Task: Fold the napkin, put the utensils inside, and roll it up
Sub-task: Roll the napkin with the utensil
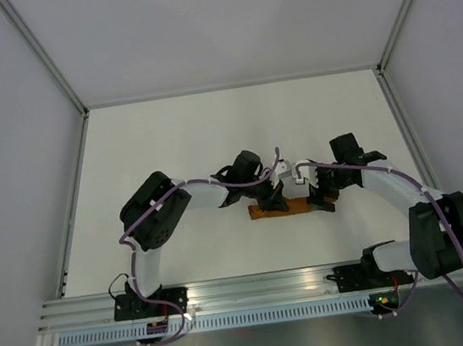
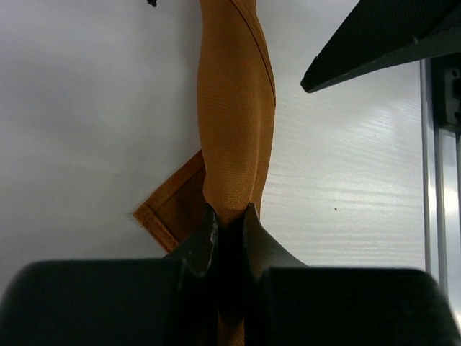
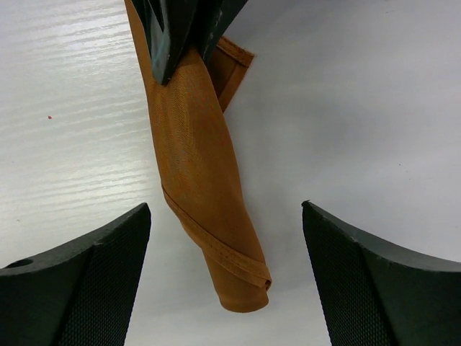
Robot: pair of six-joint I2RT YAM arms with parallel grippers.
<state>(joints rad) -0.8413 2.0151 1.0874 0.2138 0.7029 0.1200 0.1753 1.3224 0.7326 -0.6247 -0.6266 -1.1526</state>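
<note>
The napkin (image 1: 259, 212) lies on the white table as a tight rust-orange roll, with one hemmed corner sticking out near its left end (image 2: 169, 209). My left gripper (image 2: 230, 216) is shut on the roll (image 2: 234, 115) close to that end. Both of its dark fingers (image 3: 180, 36) show pinching the cloth at the top of the right wrist view. My right gripper (image 3: 225, 209) stands open and wide, straddling the roll's free end (image 3: 241, 288) without touching it. The utensils are hidden from view.
The white table (image 1: 209, 133) is walled by grey panels on three sides. A metal rail (image 1: 255, 285) runs along the near edge between the two arm bases. One right finger (image 2: 374, 36) reaches into the left wrist view's upper right.
</note>
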